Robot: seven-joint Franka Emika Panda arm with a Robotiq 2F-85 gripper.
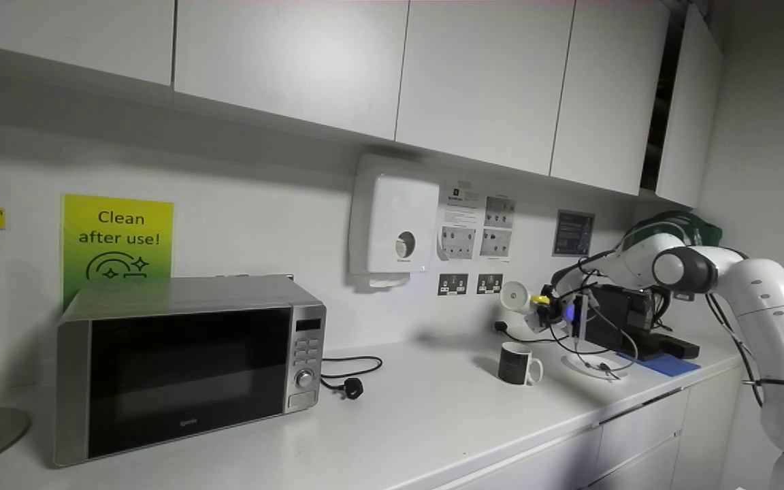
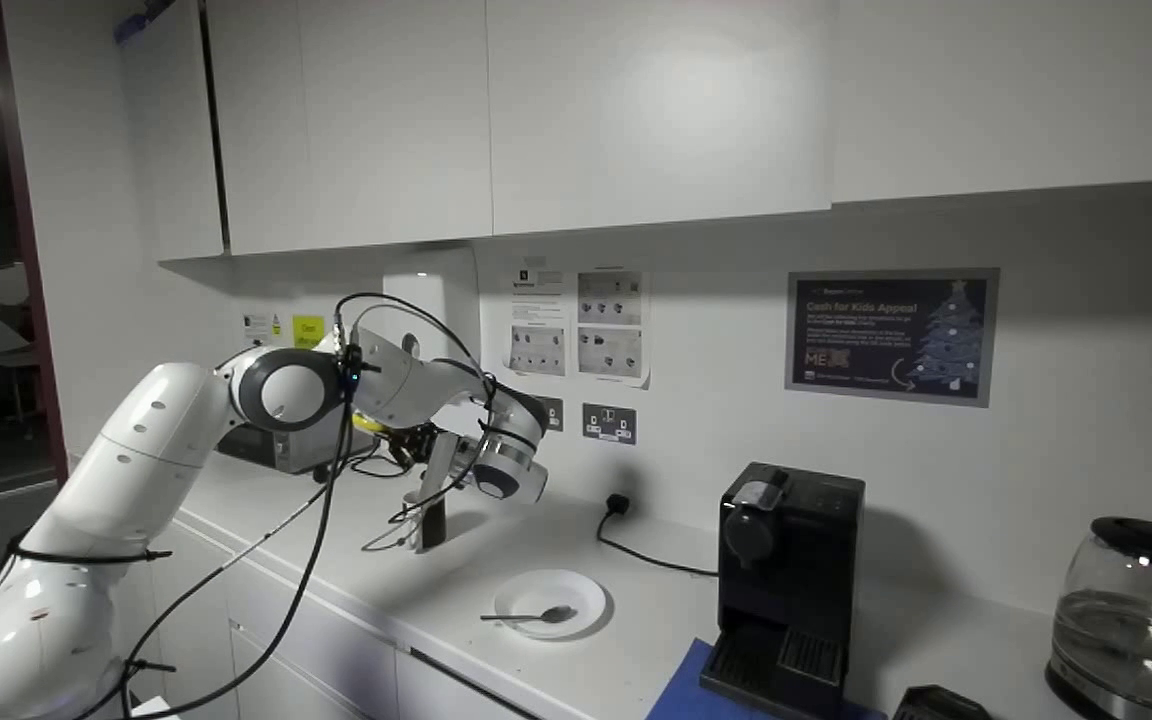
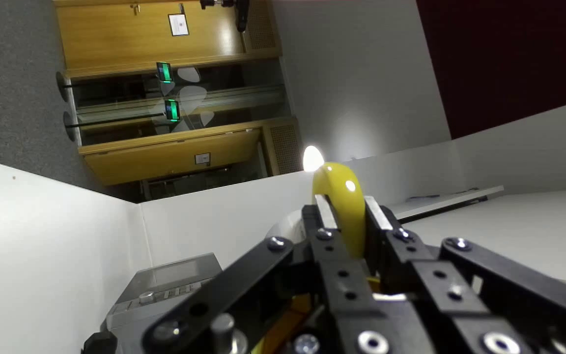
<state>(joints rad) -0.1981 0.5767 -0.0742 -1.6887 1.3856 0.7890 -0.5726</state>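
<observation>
My gripper [image 3: 346, 201] is shut on a smooth, curved yellow handle [image 3: 340, 179], one pad on each side of it. A white rounded body [image 3: 285, 227], apparently a mug, shows behind the left finger. In an exterior view the white round face [image 1: 514, 297] looks like its base, turned sideways, with the yellow handle [image 1: 540, 299] beside the gripper [image 1: 546, 312]. The held thing hangs in the air above the counter, near the wall. Below it, a black-and-white mug [image 1: 514, 364] stands upright on the counter. The arm hides most of the held thing in an exterior view, leaving some yellow [image 2: 368, 424].
A white plate [image 2: 576, 582] with a spoon [image 2: 556, 613] lies on the counter. A coffee machine [image 2: 791, 560] stands beyond, near a blue mat [image 2: 691, 690] and a glass jug [image 2: 1126, 620]. A microwave [image 1: 188, 381] stands along the wall. One cabinet door [image 1: 688, 116] hangs ajar.
</observation>
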